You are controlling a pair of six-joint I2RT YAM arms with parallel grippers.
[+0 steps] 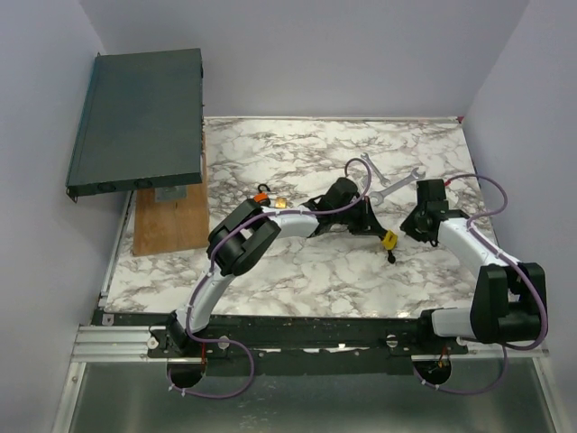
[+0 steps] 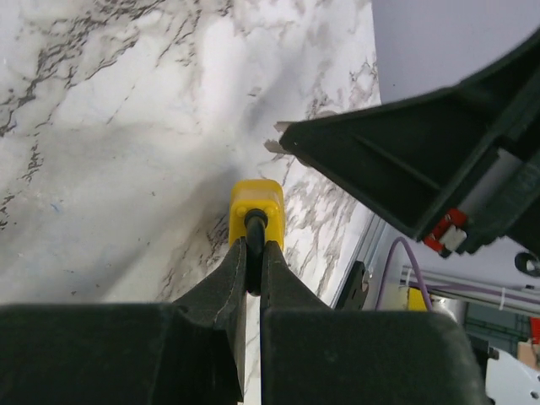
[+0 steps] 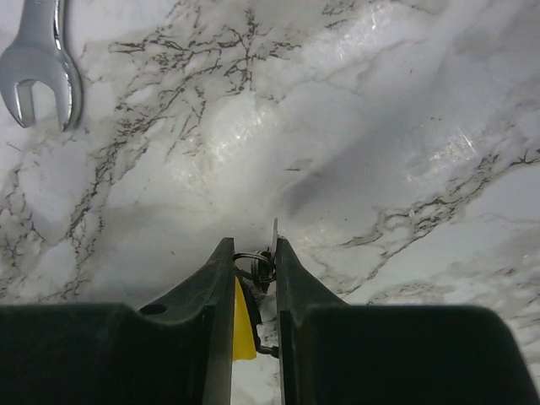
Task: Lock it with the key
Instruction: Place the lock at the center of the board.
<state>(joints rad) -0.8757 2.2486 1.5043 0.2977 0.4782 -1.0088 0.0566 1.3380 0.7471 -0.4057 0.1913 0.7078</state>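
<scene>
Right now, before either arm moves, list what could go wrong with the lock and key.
1. The left gripper pinches the yellow padlock only by its thin black shackle, so the body may swing when pushed.
2. The right gripper holds the key and its ring at the very fingertips, so the blade may tilt or slip.
3. Both grippers sit close together and may collide.

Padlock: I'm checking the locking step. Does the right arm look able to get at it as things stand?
Probably yes: the left gripper is shut on the padlock, and the right gripper, shut on the key, sits close beside it with nothing between.
</scene>
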